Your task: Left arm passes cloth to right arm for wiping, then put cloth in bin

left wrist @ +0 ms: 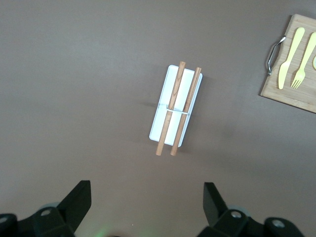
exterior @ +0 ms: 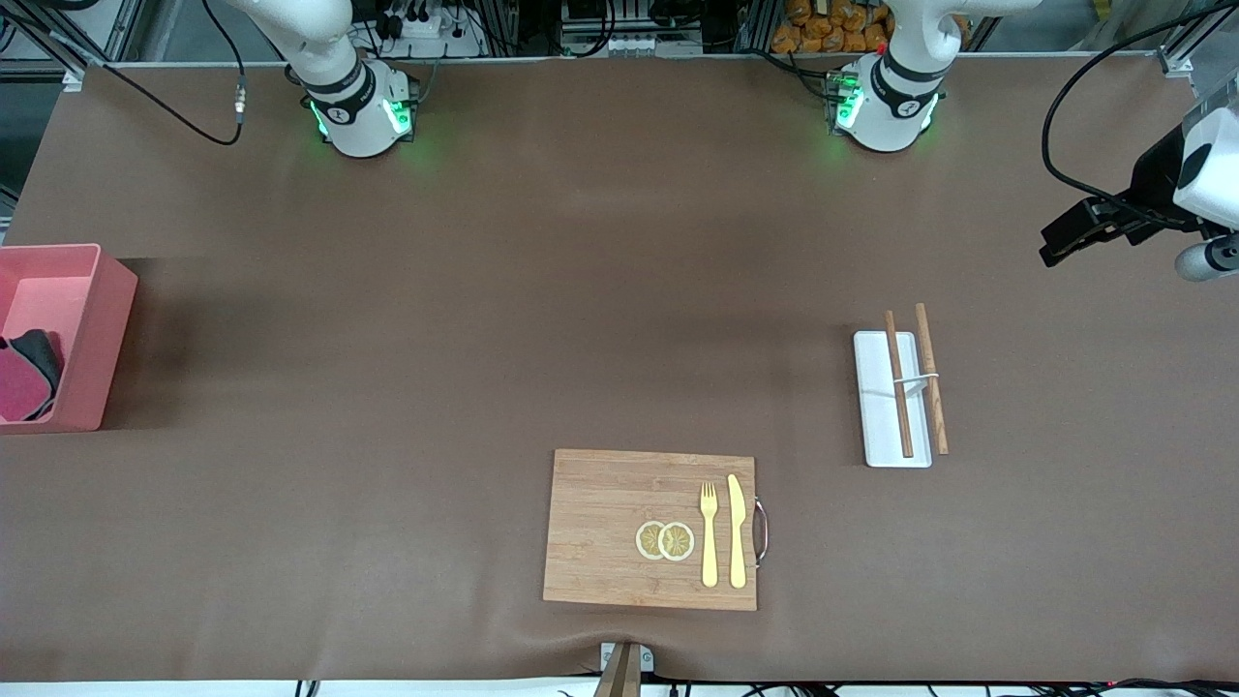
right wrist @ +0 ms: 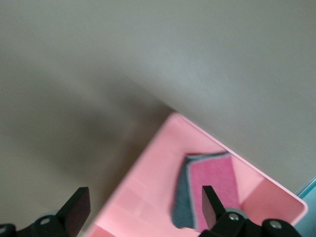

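The pink bin [exterior: 82, 334] sits at the right arm's end of the counter [exterior: 542, 319], and the cloth [exterior: 27, 378] lies inside it, so the job looks done. The right gripper [right wrist: 143, 205] hangs over the bin with fingers spread, holding nothing. The left gripper [left wrist: 147, 200] waits over the white tray [left wrist: 158, 126], fingers spread too.

Front view: high, facing both bases across the bench [exterior: 619, 242]. Left wrist: downward over white tray [left wrist: 176, 109], also seen from front. Right wrist: close over bin [right wrist: 148, 197].
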